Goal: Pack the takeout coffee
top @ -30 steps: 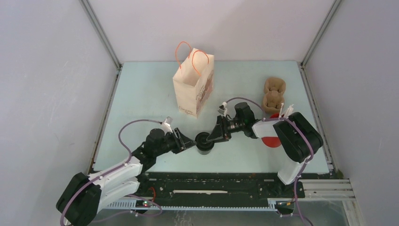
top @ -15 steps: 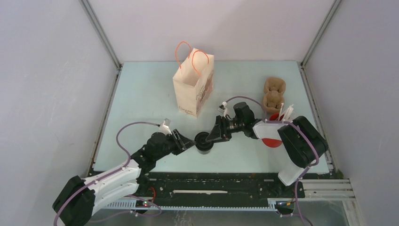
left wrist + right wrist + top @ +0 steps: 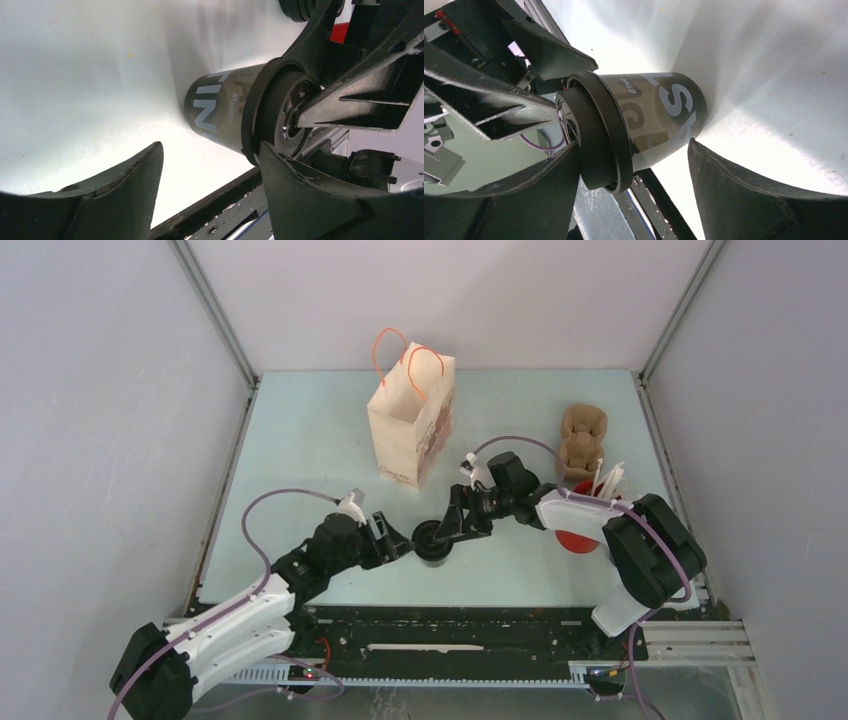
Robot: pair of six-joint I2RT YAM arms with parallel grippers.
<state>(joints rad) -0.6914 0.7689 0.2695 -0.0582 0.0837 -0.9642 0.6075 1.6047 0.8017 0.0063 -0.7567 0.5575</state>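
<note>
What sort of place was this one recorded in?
Probably a lab robot cell staged for takeout packing, not a real café: plain grey walls enclose a pale green table, and the props include a paper bag, a pulp cup carrier and the black coffee cup.

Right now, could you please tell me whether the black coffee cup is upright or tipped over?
Upright: the takeout coffee stands base-down on the table, its lid on top.

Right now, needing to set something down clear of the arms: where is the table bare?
Bare: the left patch between wall and paper bag, and the far strip behind the bag. Crowded: front centre, left gripper and right gripper flanking the black cup; right edge, pulp carrier and red cup.
</note>
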